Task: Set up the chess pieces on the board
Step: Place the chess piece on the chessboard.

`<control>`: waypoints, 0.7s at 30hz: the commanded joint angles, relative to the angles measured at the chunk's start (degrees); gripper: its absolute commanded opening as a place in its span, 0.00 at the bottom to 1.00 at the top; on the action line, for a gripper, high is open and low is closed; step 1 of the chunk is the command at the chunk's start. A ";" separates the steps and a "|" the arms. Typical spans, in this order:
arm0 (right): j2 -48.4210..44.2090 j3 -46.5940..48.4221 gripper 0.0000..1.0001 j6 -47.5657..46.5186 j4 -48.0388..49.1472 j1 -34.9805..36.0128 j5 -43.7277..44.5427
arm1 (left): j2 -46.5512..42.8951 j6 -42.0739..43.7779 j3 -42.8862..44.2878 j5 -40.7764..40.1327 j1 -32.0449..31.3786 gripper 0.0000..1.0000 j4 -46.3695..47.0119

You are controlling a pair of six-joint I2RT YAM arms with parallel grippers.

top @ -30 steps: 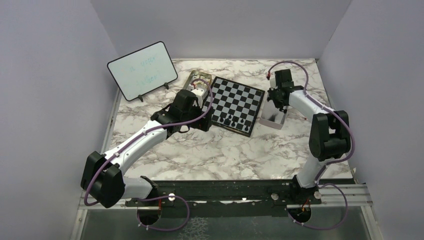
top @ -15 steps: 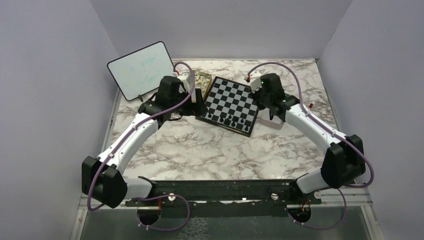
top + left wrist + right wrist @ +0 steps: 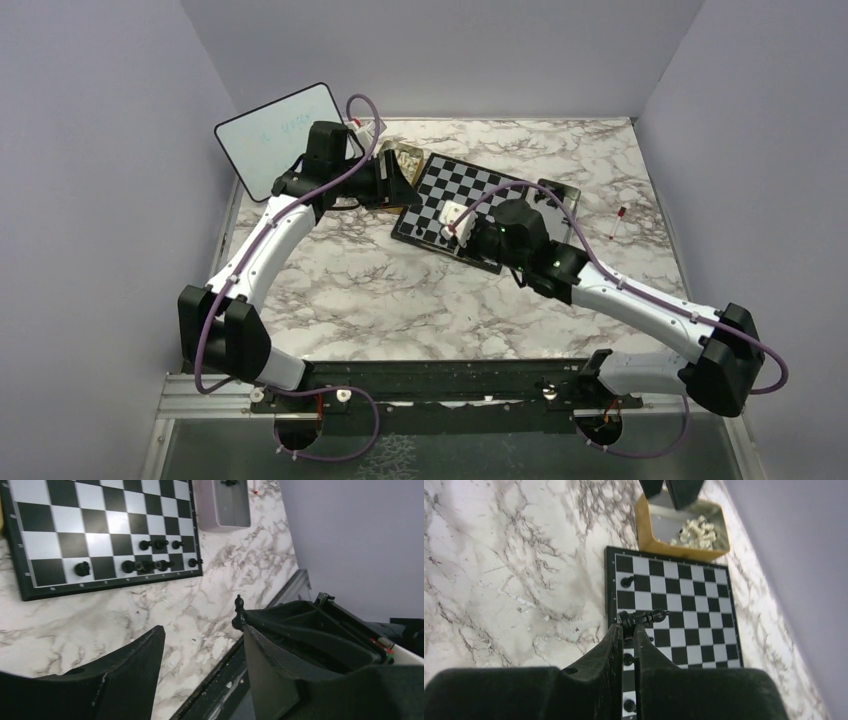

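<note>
The board (image 3: 470,185) lies tilted at the back of the marble table. Several black chess pieces (image 3: 150,565) stand along its near rows. My right gripper (image 3: 626,630) is shut on a black piece (image 3: 644,617), pinched near its base and lying sideways. It hovers over the board (image 3: 684,610) at the near-left edge (image 3: 450,228). My left gripper (image 3: 203,627) is open with nothing between its fingers and hangs over the gold tin (image 3: 681,527), which holds cream-white pieces (image 3: 696,530). In the left wrist view a black piece (image 3: 239,612) pokes up just past the right fingertip.
A white dry-erase board (image 3: 270,135) leans at the back left, close behind the left arm. A grey tray (image 3: 230,505) sits off the board's right side. A small red item (image 3: 621,213) lies on the marble further right. The black rail (image 3: 450,380) runs along the near edge.
My right arm swung from the tray on the right across to the board's near-left edge, carrying the black piece. My left arm rose a little near the gold tin.
</note>
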 commanded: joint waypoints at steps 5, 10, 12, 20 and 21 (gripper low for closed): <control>-5.54 -5.43 0.09 -9.72 11.14 3.77 -7.28 | 2.23 -2.50 3.93 12.39 0.03 0.55 -0.86; -5.53 -5.42 0.09 -11.14 12.35 5.32 -6.84 | 3.26 -3.01 4.32 14.88 -0.06 0.53 -0.86; -5.12 -4.97 0.09 -11.89 12.23 5.87 -6.26 | 3.79 -3.20 4.21 15.98 -0.21 0.53 -0.84; -4.73 -4.02 0.09 -13.62 11.61 6.66 -5.38 | 5.23 -4.34 3.92 17.32 -1.72 0.46 -0.86; -4.79 -4.17 0.09 -13.77 11.71 6.68 -5.35 | 5.46 -4.42 3.81 17.37 -2.06 0.46 -0.86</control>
